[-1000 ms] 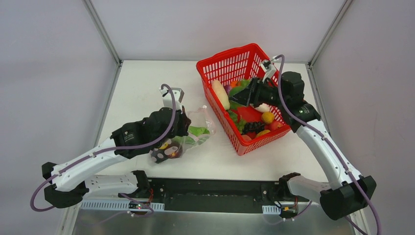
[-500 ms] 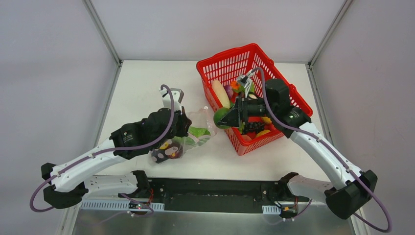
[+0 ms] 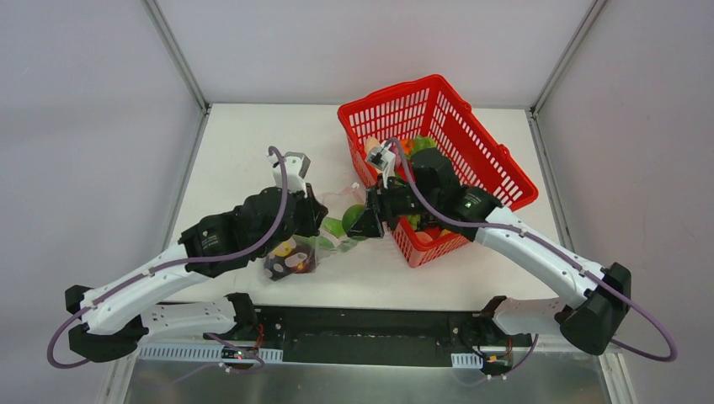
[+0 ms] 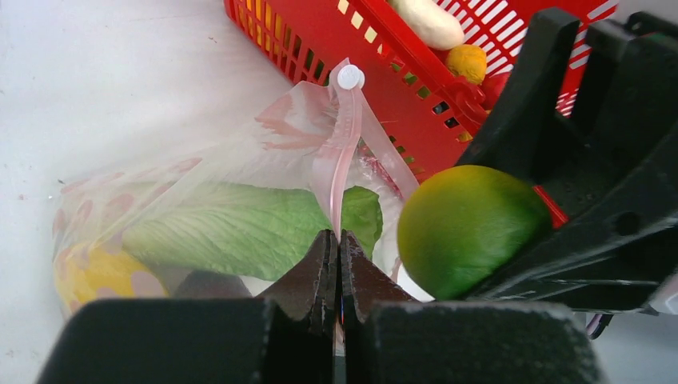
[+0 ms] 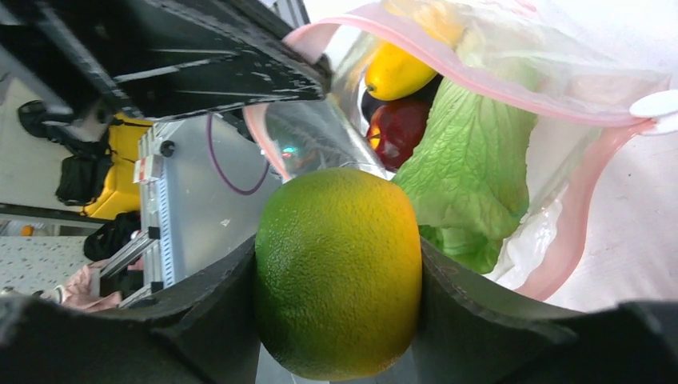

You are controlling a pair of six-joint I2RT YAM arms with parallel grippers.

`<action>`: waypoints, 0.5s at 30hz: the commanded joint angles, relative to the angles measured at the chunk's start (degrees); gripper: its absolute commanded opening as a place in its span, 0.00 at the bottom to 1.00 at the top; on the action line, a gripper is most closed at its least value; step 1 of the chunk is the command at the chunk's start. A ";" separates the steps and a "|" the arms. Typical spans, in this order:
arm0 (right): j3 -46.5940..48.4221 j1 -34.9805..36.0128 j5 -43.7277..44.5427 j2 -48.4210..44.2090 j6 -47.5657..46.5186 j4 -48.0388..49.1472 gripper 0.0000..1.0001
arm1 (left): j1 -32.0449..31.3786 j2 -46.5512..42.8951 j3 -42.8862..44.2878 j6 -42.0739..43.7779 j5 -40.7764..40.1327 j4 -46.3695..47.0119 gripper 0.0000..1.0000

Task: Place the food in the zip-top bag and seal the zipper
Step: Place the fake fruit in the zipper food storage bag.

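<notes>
The zip-top bag (image 3: 324, 240) lies left of the red basket, with food inside: a green leafy piece (image 4: 240, 228), a yellow one (image 5: 400, 68) and a dark red one (image 5: 398, 128). My left gripper (image 4: 337, 240) is shut on the pink zipper (image 4: 345, 152), lifting one lip so that the mouth gapes. My right gripper (image 5: 340, 264) is shut on a round green-yellow fruit (image 5: 340, 272), held right at the bag's open mouth (image 3: 354, 215), just outside the pink rim.
The red mesh basket (image 3: 471, 143) stands at the back right, tilted, with more toy food in it, among it a white piece (image 4: 432, 20) and a yellow one (image 4: 466, 60). Its near wall is just behind my right wrist.
My right arm has swung left out of the basket with the green-yellow fruit, over the basket's wall to the bag's mouth. The left arm has kept its hold and shifted slightly.
</notes>
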 commanded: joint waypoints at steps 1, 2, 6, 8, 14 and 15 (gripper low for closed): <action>3.13 2.22 8.62 1.14 -1.99 2.52 0.22 | 0.46 -2.66 -0.65 -0.01 0.99 3.18 0.00; 3.36 2.54 9.45 1.42 -2.34 2.35 0.22 | 0.47 -2.94 -0.84 -0.01 0.92 3.30 0.00; 3.36 3.15 11.68 1.91 -2.45 3.03 0.22 | 0.46 -3.55 -1.06 0.01 1.10 3.16 0.00; 3.44 3.61 12.24 2.22 -2.32 3.51 0.23 | 0.47 -3.56 -1.09 0.08 1.34 3.15 0.00; 3.21 5.24 13.88 3.11 -1.45 6.42 0.23 | 0.47 -3.01 -0.51 0.38 2.00 3.80 0.00; 3.04 5.44 14.15 3.23 -1.29 7.11 0.23 | 0.47 -2.89 -0.32 0.42 2.09 3.91 0.00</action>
